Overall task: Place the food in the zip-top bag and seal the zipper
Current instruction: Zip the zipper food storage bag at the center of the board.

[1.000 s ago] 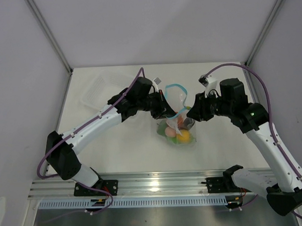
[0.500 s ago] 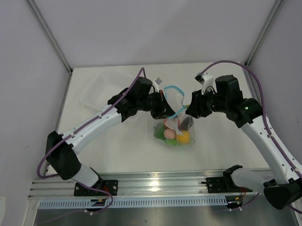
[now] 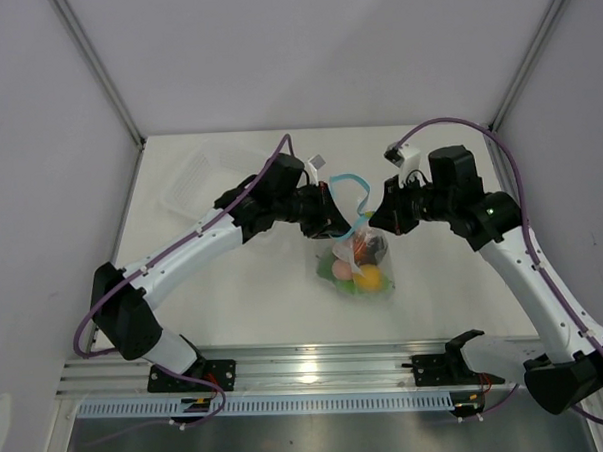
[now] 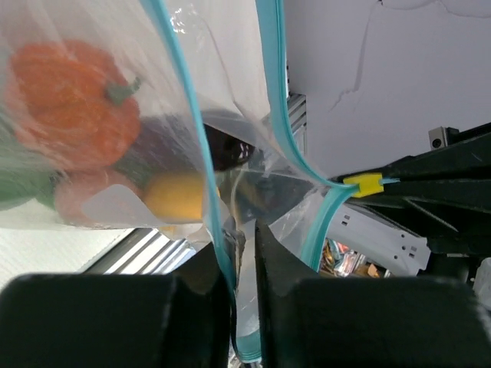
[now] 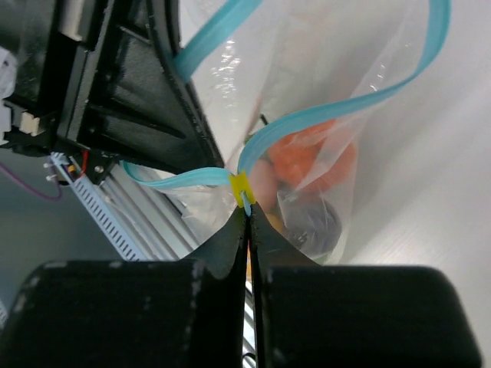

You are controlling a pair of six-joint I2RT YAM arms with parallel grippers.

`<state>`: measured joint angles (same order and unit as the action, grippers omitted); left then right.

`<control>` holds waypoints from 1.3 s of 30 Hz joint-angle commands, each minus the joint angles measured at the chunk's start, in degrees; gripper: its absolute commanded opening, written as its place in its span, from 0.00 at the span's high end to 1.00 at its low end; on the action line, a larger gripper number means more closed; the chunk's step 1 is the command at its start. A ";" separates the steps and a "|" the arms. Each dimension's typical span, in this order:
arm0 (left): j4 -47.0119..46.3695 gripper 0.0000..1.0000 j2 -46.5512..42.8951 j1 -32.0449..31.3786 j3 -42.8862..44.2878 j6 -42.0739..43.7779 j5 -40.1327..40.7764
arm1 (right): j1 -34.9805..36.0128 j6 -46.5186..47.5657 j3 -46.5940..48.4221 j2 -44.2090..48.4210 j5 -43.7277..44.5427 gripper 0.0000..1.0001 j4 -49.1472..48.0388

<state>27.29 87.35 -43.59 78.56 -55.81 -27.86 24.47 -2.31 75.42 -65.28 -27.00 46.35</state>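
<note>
The clear zip-top bag (image 3: 375,253) hangs between my two grippers over the middle of the table. Its light-blue zipper (image 3: 350,177) loops open at the top. The food lies inside: an orange pumpkin (image 4: 69,107), a yellow lemon (image 4: 173,195), a dark eggplant (image 4: 180,142), a pink peach (image 4: 80,201) and green pieces (image 3: 344,282). My left gripper (image 4: 244,253) is slightly open around the bag's left mouth edge, with the blue strip between its jaws. My right gripper (image 5: 247,218) is shut on the zipper's end, just behind the yellow slider (image 5: 242,184).
A clear rigid tray (image 3: 192,179) stands at the back left of the table. An aluminium rail (image 3: 308,366) runs along the near edge. White walls enclose the table on both sides and at the back.
My right gripper has moved left to the bag's mouth and shut on the zipper's end. The left arm has held its place, and the bag now hangs more upright.
</note>
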 commanded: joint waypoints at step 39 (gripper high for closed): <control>-20.95 0.41 -0.34 -0.44 6.43 45.27 -46.14 | -0.03 -7.97 4.74 6.74 -24.07 1.00 10.25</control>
<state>11.60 86.74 -43.77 84.93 -9.13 -68.01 24.51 -8.64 78.15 -58.57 -49.45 57.19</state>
